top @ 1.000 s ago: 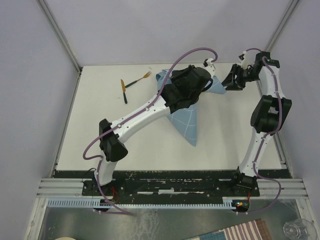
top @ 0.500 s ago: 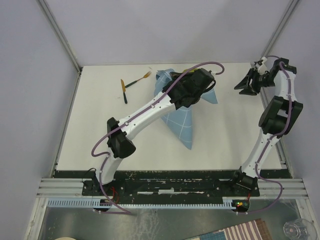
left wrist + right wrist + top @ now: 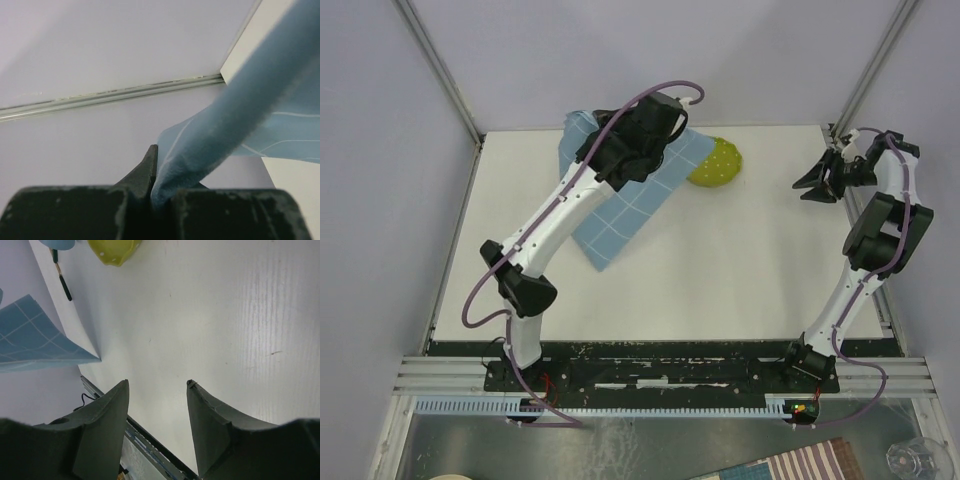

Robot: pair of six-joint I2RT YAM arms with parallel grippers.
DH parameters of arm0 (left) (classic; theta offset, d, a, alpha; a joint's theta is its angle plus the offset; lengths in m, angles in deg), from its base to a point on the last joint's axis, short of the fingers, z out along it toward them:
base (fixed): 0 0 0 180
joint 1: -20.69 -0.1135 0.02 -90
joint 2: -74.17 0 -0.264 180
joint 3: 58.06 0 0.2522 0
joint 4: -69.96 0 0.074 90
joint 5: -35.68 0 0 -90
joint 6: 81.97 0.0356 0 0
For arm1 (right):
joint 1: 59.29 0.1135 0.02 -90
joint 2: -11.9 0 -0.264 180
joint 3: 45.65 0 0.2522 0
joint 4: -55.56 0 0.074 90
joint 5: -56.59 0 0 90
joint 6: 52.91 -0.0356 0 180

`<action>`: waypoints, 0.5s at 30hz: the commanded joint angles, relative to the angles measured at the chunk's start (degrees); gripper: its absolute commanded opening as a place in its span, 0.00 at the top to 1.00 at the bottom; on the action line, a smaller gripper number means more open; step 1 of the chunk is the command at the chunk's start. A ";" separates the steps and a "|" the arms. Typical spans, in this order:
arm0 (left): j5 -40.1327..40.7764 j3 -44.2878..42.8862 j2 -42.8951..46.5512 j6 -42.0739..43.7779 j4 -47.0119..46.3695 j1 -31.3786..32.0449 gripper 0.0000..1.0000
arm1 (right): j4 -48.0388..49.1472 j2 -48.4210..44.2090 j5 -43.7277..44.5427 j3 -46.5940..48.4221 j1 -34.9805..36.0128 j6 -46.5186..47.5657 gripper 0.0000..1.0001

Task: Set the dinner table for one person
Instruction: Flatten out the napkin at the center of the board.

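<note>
The white dinner table fills the top view. My left gripper is at the far back, shut on a fold of the light-blue grid cloth, which hangs slanting down to the table. In the left wrist view the cloth is pinched between the shut jaws. A yellow-green dotted bowl lies upside down at the back centre. My right gripper is open and empty near the right edge; in the right wrist view it is over bare table.
In the right wrist view a black-handled utensil lies beside the bowl and the cloth; in the top view the cloth hides the cutlery. Walls and frame rails close in the back and sides.
My left arm swung left and back, pulling the cloth off the yellow-green bowl and over the cutlery. My right gripper drew back to the right edge and stays open.
</note>
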 commanded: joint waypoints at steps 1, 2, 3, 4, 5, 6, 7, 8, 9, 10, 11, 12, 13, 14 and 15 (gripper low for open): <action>-1.32 -0.43 1.69 3.45 -0.10 0.84 0.97 | 0.76 -2.44 -4.86 1.61 0.42 -1.09 0.43; -3.00 -0.81 1.09 3.18 0.36 1.23 0.97 | 0.11 -2.51 -4.86 2.22 0.47 -0.32 0.43; -4.47 -1.16 0.47 3.15 0.51 1.66 0.97 | -0.47 -2.61 -4.61 2.76 0.43 0.55 0.43; -5.63 -1.60 -0.17 3.29 0.31 2.15 0.97 | -1.08 -2.73 -4.25 3.41 0.49 1.35 0.43; -6.77 -2.37 -1.14 3.64 0.22 2.70 0.97 | -1.78 -2.75 -3.78 4.01 0.51 2.23 0.43; -7.79 -3.25 -2.04 4.37 0.17 3.31 0.97 | -2.38 -2.75 -3.37 4.51 0.47 2.82 0.43; -8.52 -4.48 -2.90 5.33 -0.36 3.85 0.97 | -2.82 -2.62 -3.08 4.84 0.44 3.08 0.43; -9.16 -5.26 -3.86 6.53 -1.65 4.30 0.97 | -3.14 -2.63 -3.05 4.99 0.46 3.15 0.43; -9.99 -5.91 -4.61 7.85 -3.05 4.63 0.97 | -3.36 -2.59 -3.12 4.95 0.50 3.16 0.43; -10.63 -6.26 -5.34 9.58 -4.79 4.94 0.97 | -3.44 -2.59 -3.42 4.75 0.49 3.09 0.43; -11.24 -6.43 -5.91 11.39 -7.06 5.15 0.97 | -3.43 -2.67 -3.72 4.43 0.48 2.90 0.44; -11.94 -6.49 -6.55 13.31 -9.51 5.46 0.97 | -3.15 -2.86 -4.03 3.91 0.43 2.70 0.44; -12.57 -6.64 -7.36 15.98 -12.11 5.90 0.97 | -2.82 -3.11 -4.24 3.20 0.50 2.45 0.44; -13.12 -7.18 -8.26 17.76 -14.86 6.31 0.97 | -2.30 -3.41 -4.28 2.59 0.51 2.15 0.44; -13.59 -8.33 -9.40 19.44 -17.07 6.79 0.97 | -1.87 -3.67 -4.25 2.03 0.47 1.97 0.44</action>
